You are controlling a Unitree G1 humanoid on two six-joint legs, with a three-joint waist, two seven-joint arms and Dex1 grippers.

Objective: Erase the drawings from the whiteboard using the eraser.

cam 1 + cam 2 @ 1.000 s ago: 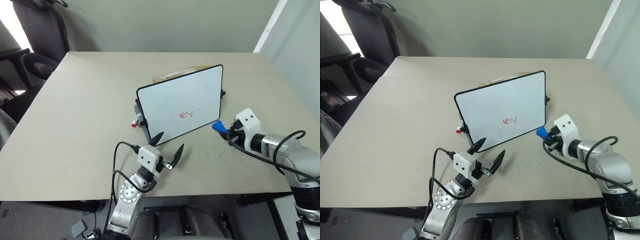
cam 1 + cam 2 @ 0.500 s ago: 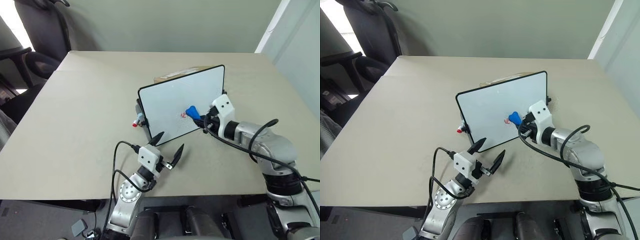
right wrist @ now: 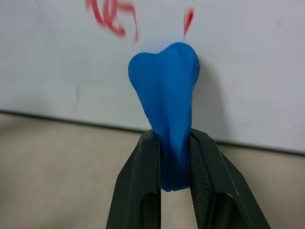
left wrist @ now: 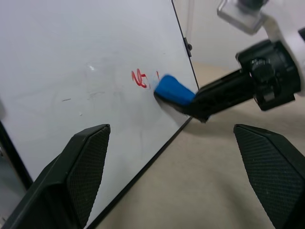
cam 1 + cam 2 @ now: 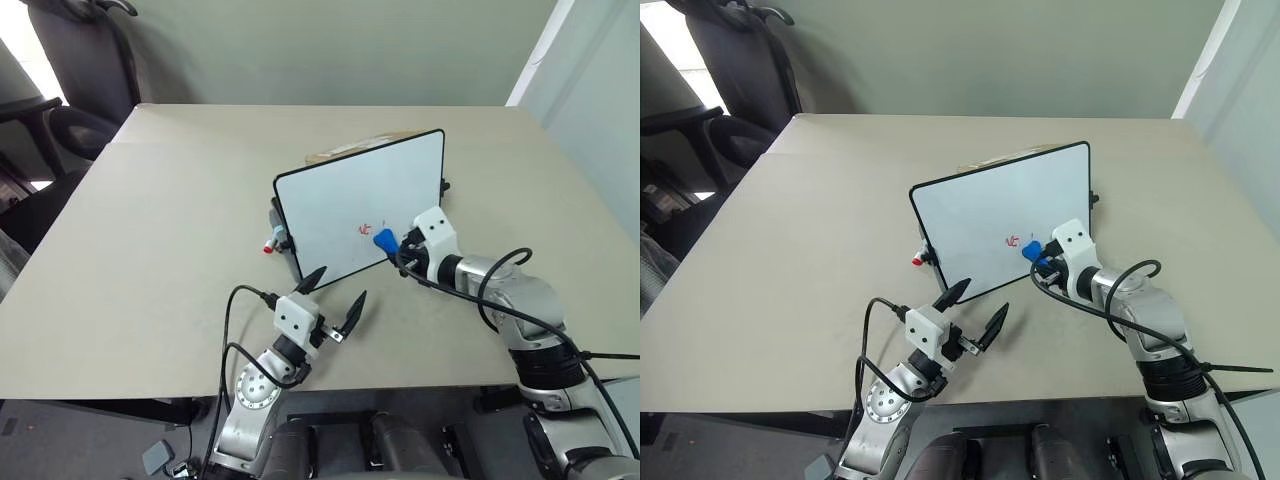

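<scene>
While the right gripper (image 3: 174,157) pinches the eraser (image 3: 167,95), its tip presses the whiteboard (image 5: 340,200) just beside the drawings (image 4: 141,78). Nearer, apart from the board, the left gripper (image 5: 335,292) stands wide, empty.

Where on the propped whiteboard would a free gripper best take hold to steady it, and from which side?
Pinch the whiteboard's top edge from above: it stands tilted back, its frame thin and exposed there, clear of the drawings and eraser.
</scene>
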